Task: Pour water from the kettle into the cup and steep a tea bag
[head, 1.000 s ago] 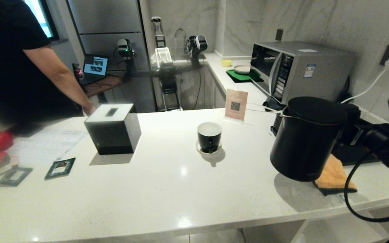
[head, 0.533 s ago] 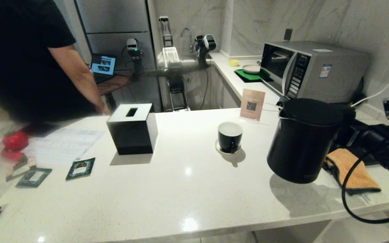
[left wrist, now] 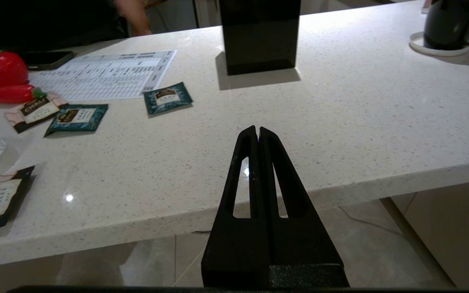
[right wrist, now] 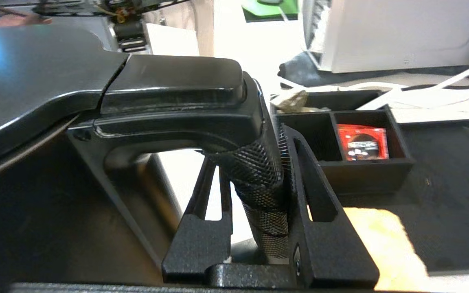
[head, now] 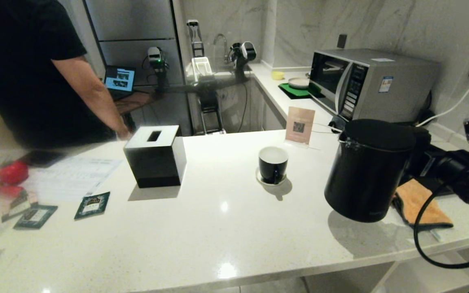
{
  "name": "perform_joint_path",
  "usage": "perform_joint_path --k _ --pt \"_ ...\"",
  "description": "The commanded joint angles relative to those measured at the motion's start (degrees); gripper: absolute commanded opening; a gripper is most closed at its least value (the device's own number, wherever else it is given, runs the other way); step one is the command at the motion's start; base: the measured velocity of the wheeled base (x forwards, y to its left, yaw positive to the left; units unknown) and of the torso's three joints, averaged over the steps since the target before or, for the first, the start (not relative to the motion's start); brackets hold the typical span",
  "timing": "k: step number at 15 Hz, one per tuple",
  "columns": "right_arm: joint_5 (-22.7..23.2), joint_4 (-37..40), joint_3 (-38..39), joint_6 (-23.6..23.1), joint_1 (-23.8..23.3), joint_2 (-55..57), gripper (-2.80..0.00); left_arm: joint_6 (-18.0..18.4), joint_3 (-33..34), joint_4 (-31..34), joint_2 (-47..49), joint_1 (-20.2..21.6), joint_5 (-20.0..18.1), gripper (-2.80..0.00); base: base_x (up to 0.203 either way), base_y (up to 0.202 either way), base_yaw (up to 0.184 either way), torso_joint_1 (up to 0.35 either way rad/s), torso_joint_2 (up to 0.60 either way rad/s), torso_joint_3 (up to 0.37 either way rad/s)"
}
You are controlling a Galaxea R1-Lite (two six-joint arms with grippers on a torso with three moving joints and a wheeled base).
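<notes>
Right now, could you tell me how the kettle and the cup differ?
The kettle is tall and lidded; the cup is small and open, showing a white inside. The kettle hangs tilted above the counter, its handle clamped in the right gripper; the cup stands upright on a white saucer. Both are black outside.

From the left wrist camera I see the left gripper (left wrist: 258,131) with its two black fingers pressed together, tips touching, hanging in front of the near edge of the white speckled desk (left wrist: 340,122). Black box (left wrist: 259,34) stands upright far across the desk, casting a shadow toward me. The cup (left wrist: 450,24) sits on its white saucer (left wrist: 434,49) at the far corner, handle facing the saucer's outer side. Dark green sachets (left wrist: 167,97) (left wrist: 76,118) lie flat near a printed sheet (left wrist: 104,75). Beside the sheet: a red pepper (left wrist: 0,67) and a red chilli (left wrist: 6,93). A pink-and-black sachet (left wrist: 35,114) touches the second green one. Tiled floor shows below the desk edge.
</notes>
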Motion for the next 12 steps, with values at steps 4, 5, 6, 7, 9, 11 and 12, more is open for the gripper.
perform_joint_path --k 4,5,6,7,9,11,12 --pt "-0.4 1.2 -0.9 -0.1 0.0 0.0 -2.80 0.0 0.0 0.0 0.1 0.0 0.0 -2.80 0.000 0.000 0.000 0.000 0.00 0.000" --pt "-0.7 2.1 -2.0 -0.1 0.0 0.0 -2.80 0.0 0.0 0.0 0.1 0.0 0.0 -2.80 0.000 0.000 0.000 0.000 0.00 0.000" --pt "-0.8 3.2 -3.2 -0.1 0.0 0.0 -2.80 0.0 0.0 0.0 0.1 0.0 0.0 -2.80 0.000 0.000 0.000 0.000 0.00 0.000" --pt "-0.8 4.3 -4.3 -0.1 0.1 0.1 -2.80 0.0 0.0 0.0 0.1 0.0 0.0 -2.80 0.000 0.000 0.000 0.000 0.00 0.000" --pt "-1.0 6.0 -7.0 -0.2 0.2 1.3 -2.80 0.0 0.0 0.0 0.1 0.0 0.0 -2.80 0.000 0.000 0.000 0.000 0.00 0.000" --pt "-1.1 7.5 -8.4 -0.4 0.3 2.2 -2.80 0.0 0.0 0.0 0.1 0.0 0.0 -2.80 0.000 0.000 0.000 0.000 0.00 0.000" --pt "-1.2 8.2 -8.8 -0.4 0.3 2.7 -2.80 0.0 0.0 0.0 0.1 0.0 0.0 -2.80 0.000 0.000 0.000 0.000 0.00 0.000"
